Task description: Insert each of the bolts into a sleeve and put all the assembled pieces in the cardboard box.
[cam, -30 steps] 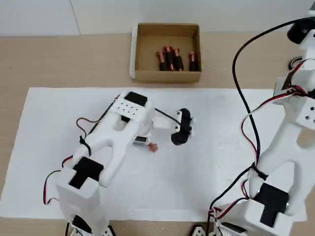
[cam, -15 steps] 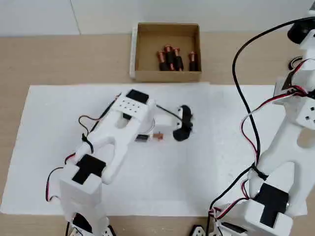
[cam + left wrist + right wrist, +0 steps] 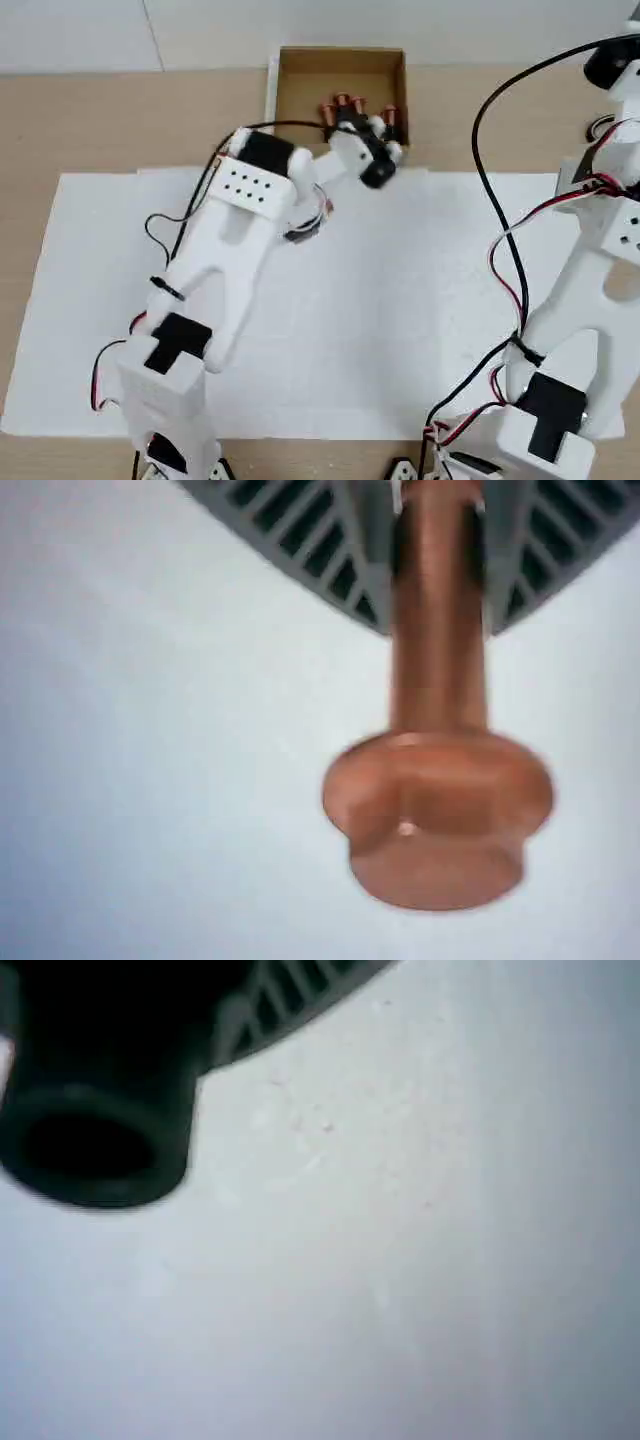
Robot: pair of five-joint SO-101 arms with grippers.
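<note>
left tool [image 3: 437, 570] clamped on bolt [image 3: 437, 810], over white sheet | right tool [image 3: 150, 1020] clamped on sleeve [image 3: 100, 1130]

Wooden table [image 3: 80, 120]; white sheet [image 3: 400, 300] spread across it; cardboard box [image 3: 300, 85] just beyond sheet's far edge.

Wide open across the white sheet [image 3: 400, 300] from centre toward 4 and 6 o'clock. Barred from 7 to 12 o'clock by the left arm [image 3: 230, 240], slanting up to the cardboard box [image 3: 300, 85]. Crowded inside, at the box's 3 o'clock, with assembled pieces [image 3: 345, 105]; free toward 9. Hemmed at 3 o'clock by a black cable [image 3: 476, 140] and the right arm [image 3: 600, 270].
</note>
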